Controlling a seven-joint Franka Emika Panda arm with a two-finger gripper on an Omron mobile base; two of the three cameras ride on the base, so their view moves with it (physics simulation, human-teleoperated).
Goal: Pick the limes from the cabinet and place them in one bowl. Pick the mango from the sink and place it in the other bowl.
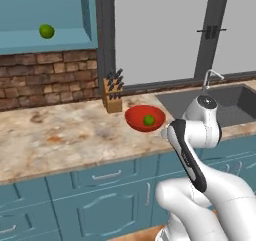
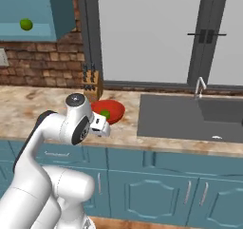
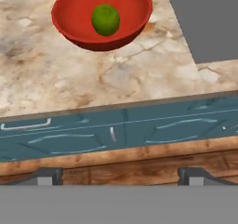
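Green limes: one bowled (image 3: 105, 19), one shelved (image 1: 46, 31).

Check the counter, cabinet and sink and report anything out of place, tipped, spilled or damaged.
Nothing stands out. One lime sits inside the upright red bowl on the counter; the other lime rests on the open cabinet shelf. The knife block stands upright. No spills or damage show by the sink.
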